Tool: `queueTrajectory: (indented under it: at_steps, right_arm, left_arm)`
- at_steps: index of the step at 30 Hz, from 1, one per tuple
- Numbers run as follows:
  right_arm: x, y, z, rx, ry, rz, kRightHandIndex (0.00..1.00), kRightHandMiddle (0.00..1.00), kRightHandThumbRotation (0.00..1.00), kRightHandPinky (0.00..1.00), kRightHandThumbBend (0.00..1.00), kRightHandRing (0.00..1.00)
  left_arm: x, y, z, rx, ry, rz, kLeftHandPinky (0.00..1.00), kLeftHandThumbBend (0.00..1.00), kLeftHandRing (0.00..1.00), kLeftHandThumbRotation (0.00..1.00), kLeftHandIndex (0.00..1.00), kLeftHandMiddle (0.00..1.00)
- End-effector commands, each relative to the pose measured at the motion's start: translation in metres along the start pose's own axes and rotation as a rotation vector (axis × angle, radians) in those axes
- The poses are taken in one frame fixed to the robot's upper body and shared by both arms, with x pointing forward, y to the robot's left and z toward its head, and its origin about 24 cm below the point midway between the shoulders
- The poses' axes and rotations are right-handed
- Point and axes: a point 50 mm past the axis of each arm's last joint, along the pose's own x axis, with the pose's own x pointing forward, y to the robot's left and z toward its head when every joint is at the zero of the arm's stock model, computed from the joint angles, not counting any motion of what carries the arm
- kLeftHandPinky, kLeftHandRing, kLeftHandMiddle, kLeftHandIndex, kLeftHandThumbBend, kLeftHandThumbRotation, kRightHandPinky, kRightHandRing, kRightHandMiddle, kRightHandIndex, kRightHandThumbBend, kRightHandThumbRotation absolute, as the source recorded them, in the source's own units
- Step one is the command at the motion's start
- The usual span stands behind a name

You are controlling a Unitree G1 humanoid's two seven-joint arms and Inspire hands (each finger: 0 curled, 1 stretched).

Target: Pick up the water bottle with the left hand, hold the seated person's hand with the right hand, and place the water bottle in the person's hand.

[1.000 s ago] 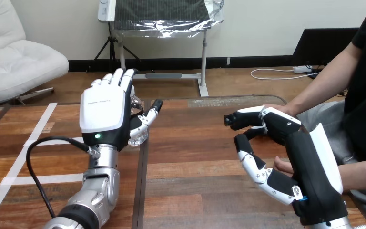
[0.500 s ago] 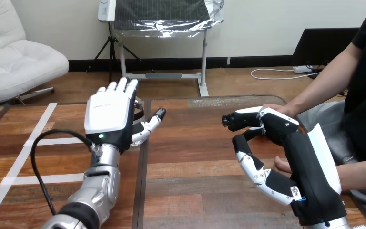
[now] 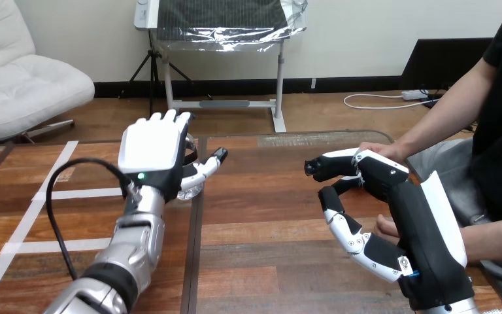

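The clear water bottle (image 3: 188, 190) stands on the wooden table (image 3: 261, 209) left of the middle, mostly hidden behind my left hand (image 3: 151, 154). That hand is open, its back to the camera and its fingers pointing up, with the thumb reaching out past the bottle's right side. My right hand (image 3: 392, 196) hovers at the right, open in a loose C shape with nothing between thumb and fingers. One hand of the person (image 3: 374, 149) rests on the far table edge just behind it. The person's other hand (image 3: 387, 227) shows beside my right palm; whether they touch I cannot tell.
A seam (image 3: 195, 261) runs down the table between two boards. White tape lines (image 3: 33, 216) cross the left part of the table. The person's forearm (image 3: 497, 235) lies along the right edge.
My left hand has moved down a little, closing in on the bottle and covering more of it. The right hand and the person's hands have barely moved.
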Motion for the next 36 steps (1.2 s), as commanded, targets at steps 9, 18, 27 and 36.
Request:
queueTrajectory:
  at_steps: [9,18,27,36]
  right_arm:
    - [0.011,-0.002,0.006,-0.005,-0.06,-0.02,0.61,0.67,0.0,0.54,0.26,0.65]
    - [0.011,-0.002,0.006,-0.006,-0.059,-0.023,0.6,0.67,0.0,0.52,0.25,0.64]
    - [0.01,-0.003,0.006,-0.008,-0.054,-0.026,0.6,0.66,0.0,0.51,0.25,0.64]
    - [0.009,-0.003,0.005,0.001,-0.046,-0.025,0.6,0.66,0.0,0.51,0.25,0.63]
  left_arm:
    - [0.028,0.035,0.007,0.042,-0.037,0.063,0.87,0.57,0.89,1.0,0.86,0.89]
    - [0.03,0.033,0.005,0.078,-0.02,-0.019,0.89,0.58,0.91,1.0,0.88,0.91]
    - [0.027,0.029,0.003,0.094,-0.014,-0.047,0.89,0.59,0.9,1.0,0.88,0.9]
    - [0.024,0.024,0.002,0.094,-0.014,-0.05,0.9,0.6,0.89,1.0,0.88,0.89]
